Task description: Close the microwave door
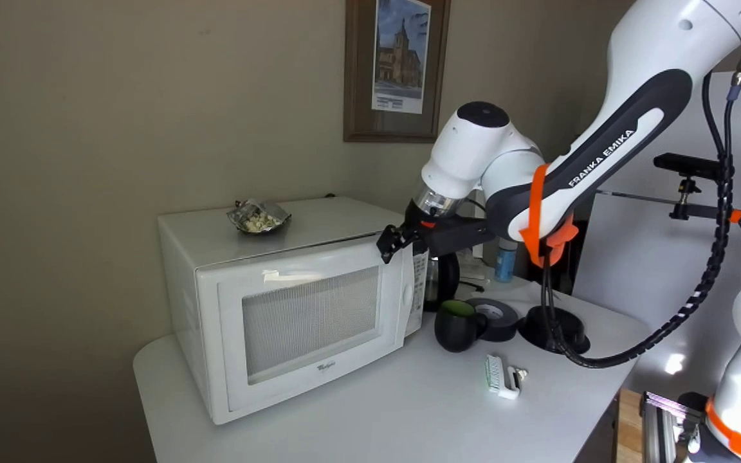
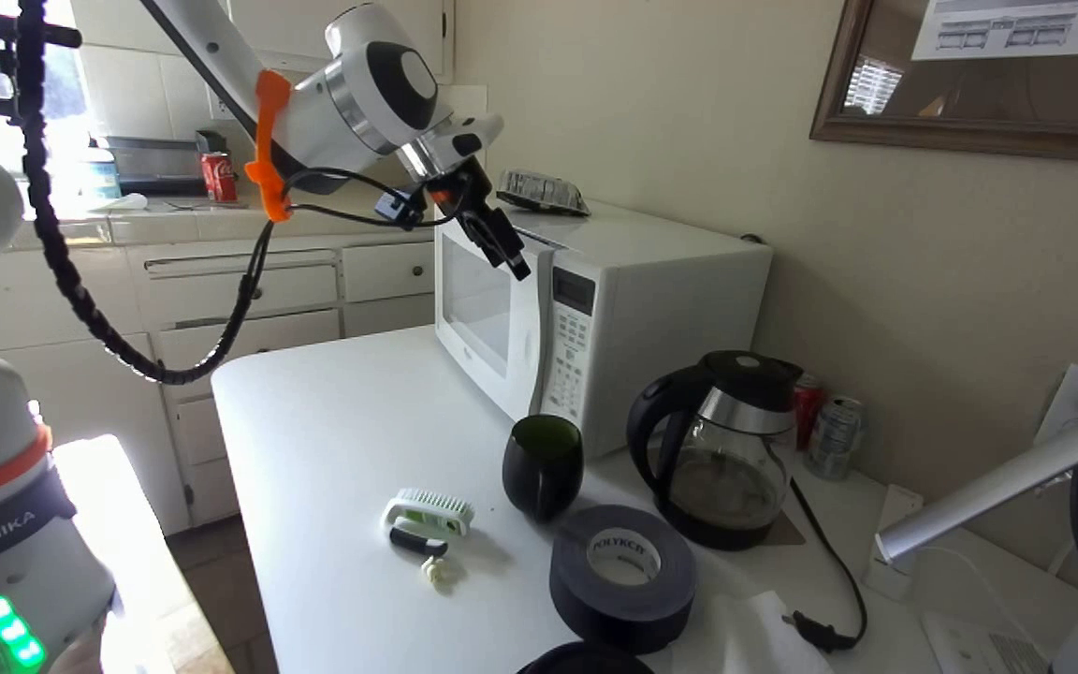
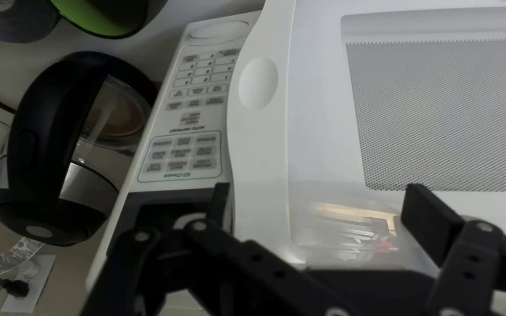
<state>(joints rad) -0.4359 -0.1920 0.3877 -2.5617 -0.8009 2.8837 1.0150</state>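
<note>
Spread wide, the black gripper [image 3: 317,193] hung near the glossy, mesh-windowed door [image 1: 309,325] of the microwave [image 2: 637,323], a rounded glass kettle [image 2: 726,459] beside it.

- A bag [image 1: 259,218] lies on the microwave [image 1: 312,325].
- Beside the microwave stands a kettle [image 2: 726,477].
- In an exterior view, a mug [image 1: 457,329] sits before the kettle, a brush [image 1: 498,378] before the mug.

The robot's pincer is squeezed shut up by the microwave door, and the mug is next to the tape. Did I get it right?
Almost! The pincer isn't shut: the wrist view shows its fingers spread wide apart. The pincer is up by the microwave door, and the mug is next to the tape.
</note>
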